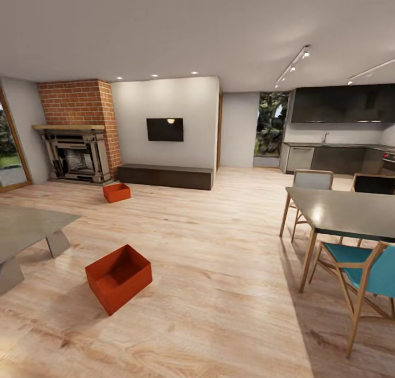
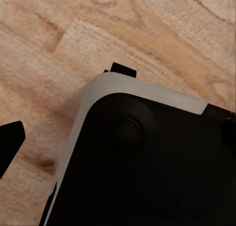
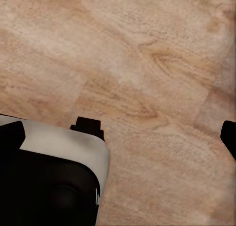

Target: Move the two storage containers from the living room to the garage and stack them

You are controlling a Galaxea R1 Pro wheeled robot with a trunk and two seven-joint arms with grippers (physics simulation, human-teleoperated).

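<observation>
Two storage containers sit on the living room's light wood plank floor [image 1: 219, 246], well apart. Nearer container [image 1: 119, 277]: open top up, turned corner-on to the head camera, long axis slanting toward the far right, just beside the grey coffee table [image 1: 27, 230]. Farther container [image 1: 117, 192]: upright, near the brick fireplace [image 1: 77, 131] and the dark low bench [image 1: 164, 176].

Both wrist cameras point down at the planks over the robot's black, white-edged base [image 2: 147, 162]. Left claw [image 2: 64, 105]: fingertips at the frame edges, spread wide, nothing between them. Right claw [image 3: 115, 132]: likewise spread, holding nothing.

Head view alone takes in the room: dining table [image 1: 340, 210], teal chair [image 1: 362, 274].
</observation>
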